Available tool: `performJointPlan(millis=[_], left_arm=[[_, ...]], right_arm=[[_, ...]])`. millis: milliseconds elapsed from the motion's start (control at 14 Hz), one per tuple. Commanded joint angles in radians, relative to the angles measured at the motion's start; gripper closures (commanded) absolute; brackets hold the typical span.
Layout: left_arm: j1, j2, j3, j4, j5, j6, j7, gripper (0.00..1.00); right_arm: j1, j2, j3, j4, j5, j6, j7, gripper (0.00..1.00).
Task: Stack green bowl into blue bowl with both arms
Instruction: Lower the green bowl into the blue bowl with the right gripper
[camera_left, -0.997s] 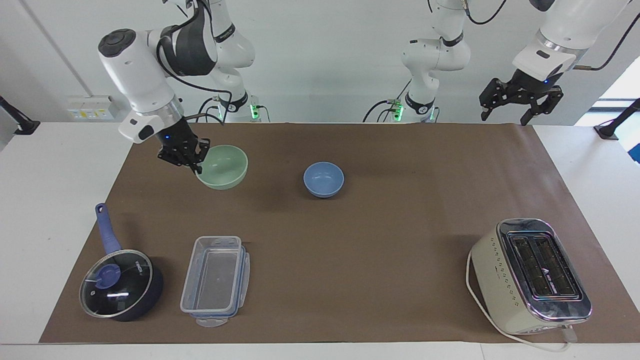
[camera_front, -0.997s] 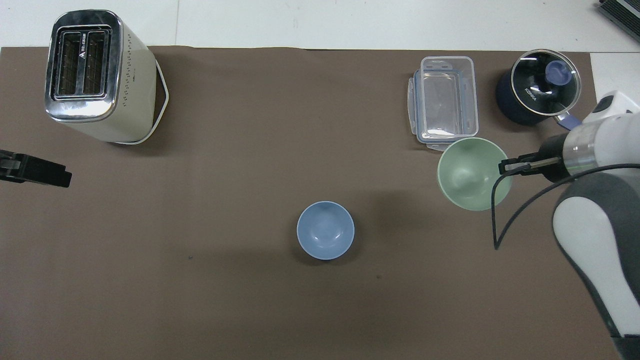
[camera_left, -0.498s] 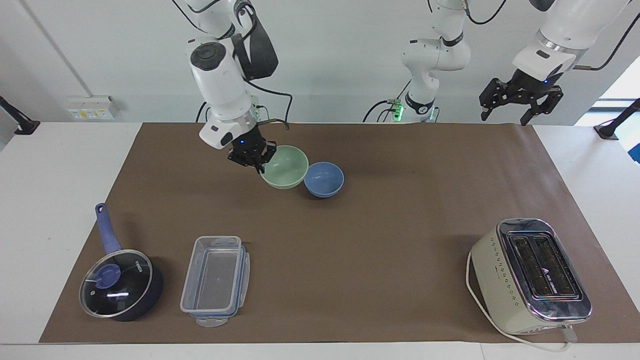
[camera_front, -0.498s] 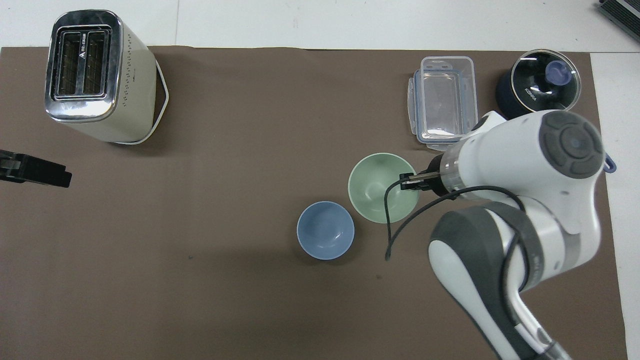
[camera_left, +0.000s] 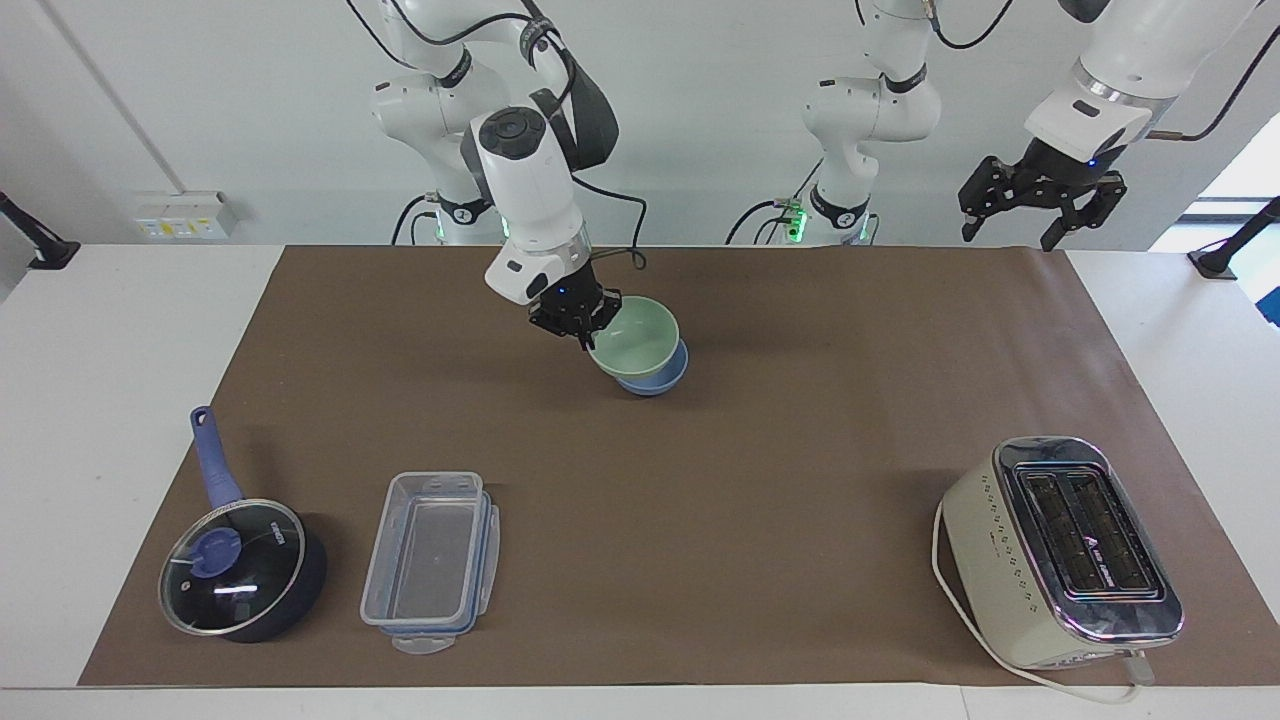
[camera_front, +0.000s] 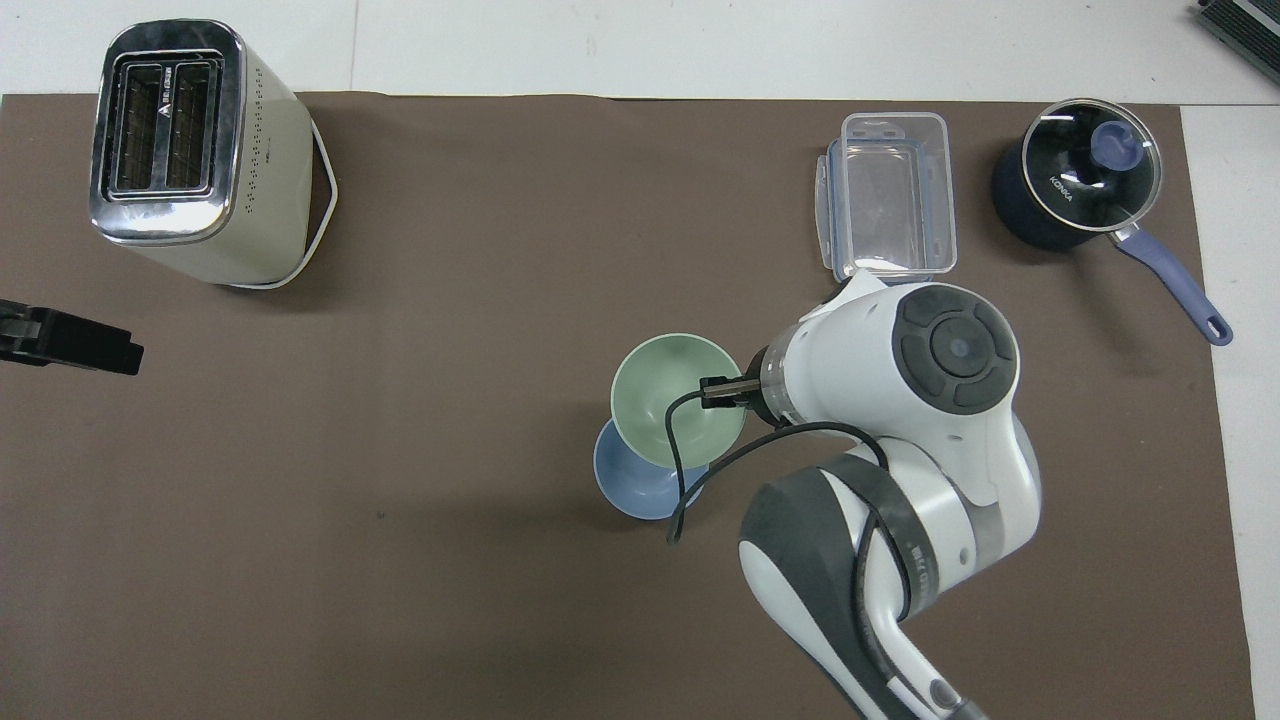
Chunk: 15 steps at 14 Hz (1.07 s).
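**Lowering the Green Bowl into the Blue Bowl**

While the right tool (camera_left: 578, 322) was clamped on the rim of the green bowl (camera_left: 637, 336), the bowl hung in the air over the blue bowl (camera_left: 655, 378), tilted and not yet seated. In the facing view its underside overlapped the blue bowl's rim at the edge toward the right arm's end of the worktop (camera_left: 800, 450); whether the two touched could not be told. The blue bowl stood on the worktop near the middle, toward the robots' end.

The step in hand was judged to be final alignment and descent. To do it well, the green bowl should be levelled and centred over the blue rim, then lowered straight and slowly, and let go only once nested; an off-centre descent could push the blue bowl aside.

The left tool (camera_left: 1040, 205) waited, raised over the worktop's edge at the left arm's end, its fingers apart and holding nothing.
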Motion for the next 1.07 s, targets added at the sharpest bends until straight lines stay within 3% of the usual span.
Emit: performJointPlan(millis=[0,285,498,997], left_arm=[[0.014,-0.024,-0.011,-0.026,0.013,-0.005,0.014,0.00],[0.014,-0.024,-0.011,-0.026,0.014,-0.005,0.014,0.00],[0.014,-0.024,-0.011,-0.026,0.014,-0.005,0.014,0.00],[0.014,-0.024,-0.011,-0.026,0.013,-0.005,0.014,0.00]], right_arm=[[0.030,-0.023,-0.002,-0.082,0.003,0.062,0.031,1.00],[0.033,-0.035,0.000,-0.127,0.006,0.080,0.029,1.00],[0.053,-0.033,0.000,-0.194,0.011,0.173,0.034,1.00],[0.077,-0.026,0.000,-0.221,0.015,0.201,0.035,1.00]])
